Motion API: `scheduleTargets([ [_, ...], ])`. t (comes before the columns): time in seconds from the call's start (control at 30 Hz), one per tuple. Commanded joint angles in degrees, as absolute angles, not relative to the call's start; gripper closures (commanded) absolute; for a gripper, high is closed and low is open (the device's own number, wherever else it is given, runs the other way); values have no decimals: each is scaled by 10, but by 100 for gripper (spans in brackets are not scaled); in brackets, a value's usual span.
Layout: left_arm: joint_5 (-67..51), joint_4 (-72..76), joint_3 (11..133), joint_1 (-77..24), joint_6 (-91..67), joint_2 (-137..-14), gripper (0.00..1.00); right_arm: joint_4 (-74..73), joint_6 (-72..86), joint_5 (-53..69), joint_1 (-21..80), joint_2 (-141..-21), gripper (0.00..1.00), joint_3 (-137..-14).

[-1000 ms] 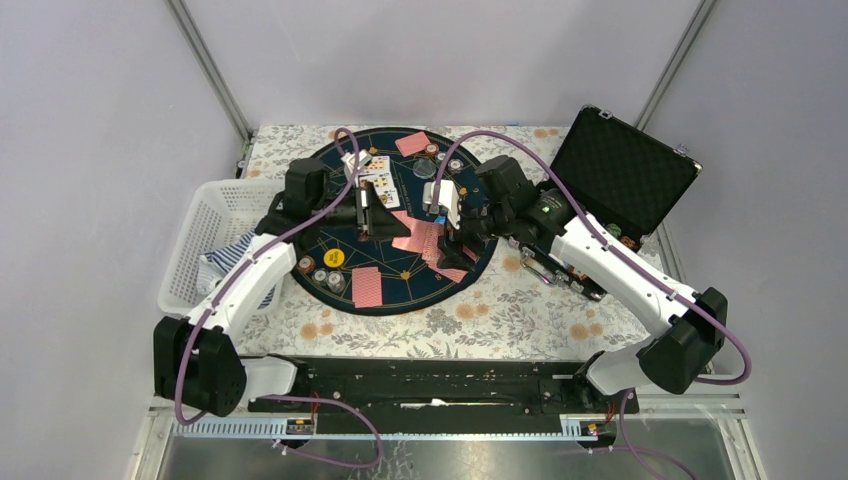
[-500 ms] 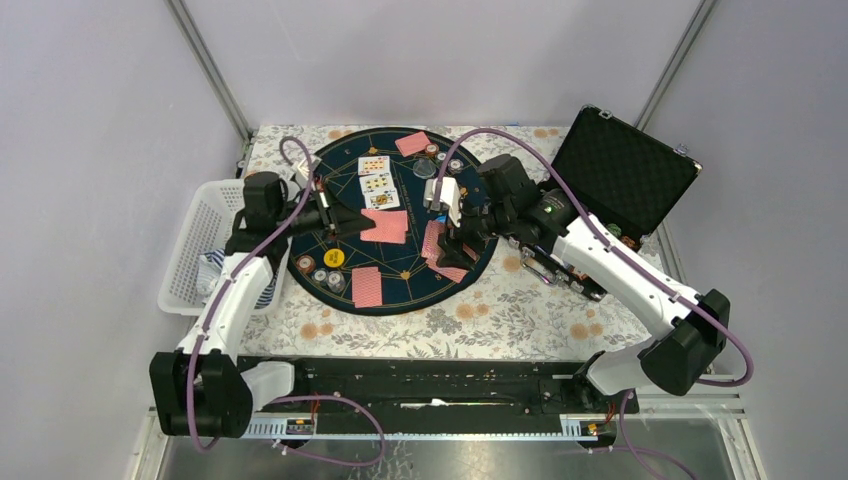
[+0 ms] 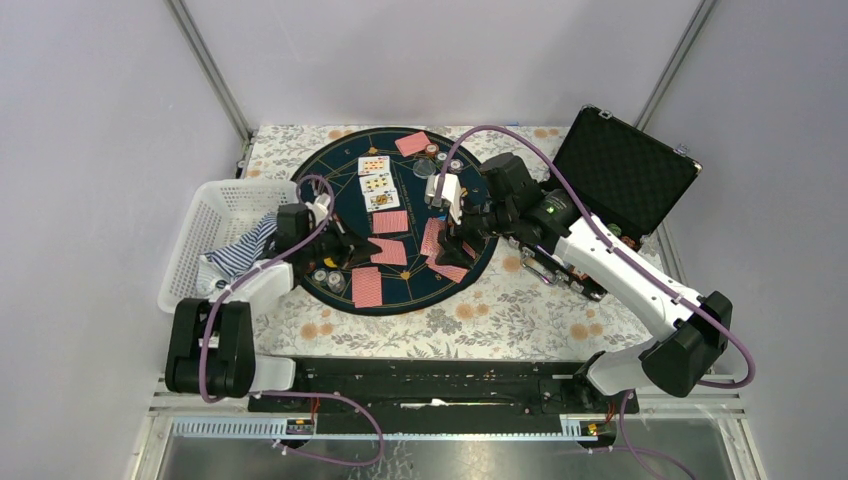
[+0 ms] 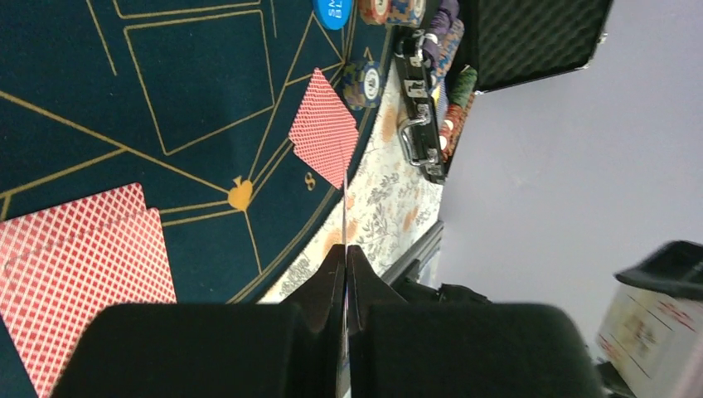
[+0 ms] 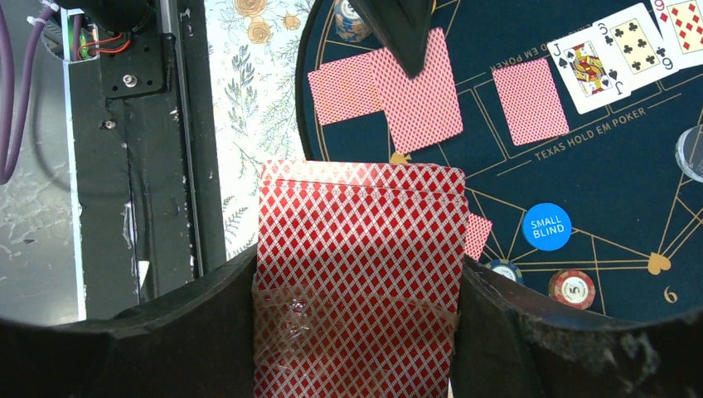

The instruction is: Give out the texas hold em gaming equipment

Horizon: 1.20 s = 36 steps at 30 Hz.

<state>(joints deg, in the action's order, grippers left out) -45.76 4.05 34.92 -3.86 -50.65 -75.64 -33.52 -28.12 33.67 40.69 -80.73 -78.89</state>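
**Right claw holds the deck; left claw closed over the face-down cards**

You have one table [image 3: 500,310] under a flowered cover, with one round dark-blue mat [image 3: 345,180] in its middle. One black case [image 3: 620,175] stands at your right with its lid up. One white basket [image 3: 205,215] sits at your left, with one striped cloth [image 3: 240,250] in it.

Both of your arms reach onto the mat. The right claw [image 3: 447,243] is clamped on one deck [image 5: 361,224] of red-backed cards, a finger on each long side, over the mat's right part. The left claw [image 4: 344,253] has its fingers pressed together, low over the near-left part. Its tips are at the edge of a face-down card. A thin pale line runs out from between the tips, and you cannot tell whether it is a card on edge.

Now count the loose cards.
- **Face up:** three face-up cards [image 3: 377,183] lie in a row on the far half: a jack of spades, a number card of clubs and a nine of diamonds.
- **Face down:** you can count five face-down cards [image 3: 390,222]. One lies at the far rim. Three run down the middle toward you, and the nearest two overlap. One lies just beside the deck, near the right rim.

One blue button [image 5: 547,225] marked SMALL BLIND lies near the deck, with two chips [image 5: 572,286] just beside it. Three more chips [image 3: 320,276] sit at the mat's near-left rim. The chips at the far rim and in the case are too small to count.
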Motion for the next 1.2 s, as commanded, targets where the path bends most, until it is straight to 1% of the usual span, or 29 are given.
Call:
scheduleTargets([
  [0.0, -384, 171, 351, -66, -524, -792, 100, -312, -279, 343, 402, -793, 100, -804],
  [0.27, -344, 215, 369, -101, -515, -892, 100, -310, -279, 344, 401, -800, 100, -799],
  [0.33, -347, 249, 372, -103, -526, -910, 97, -312, -280, 343, 400, -799, 100, -799],
  [0.4, -344, 263, 379, -103, -529, -927, 97, -314, -280, 342, 399, -798, 100, -797],
  [0.57, -320, 252, 393, -103, -516, -959, 96, -318, -286, 338, 398, -799, 100, -794],
  [0.63, -306, 236, 400, -104, -503, -968, 89, -317, -286, 338, 398, -800, 100, -795],
  [0.73, -269, 196, 417, -105, -472, -969, 81, -317, -287, 338, 398, -802, 100, -793],
  [0.8, -242, 160, 433, -108, -448, -968, 71, -317, -288, 339, 398, -802, 100, -793],
  [0.93, -221, 113, 452, -111, -414, -953, 61, -318, -288, 340, 398, -800, 100, -792],
  [1.03, -192, 64, 468, -117, -385, -927, 47, -319, -289, 338, 399, -797, 100, -790],
  [1.13, -147, -4, 487, -118, -354, -897, 27, -324, -291, 338, 398, -790, 100, -787],
  [1.17, -142, -24, 493, -118, -343, -887, 22, -325, -291, 339, 398, -787, 100, -785],
])
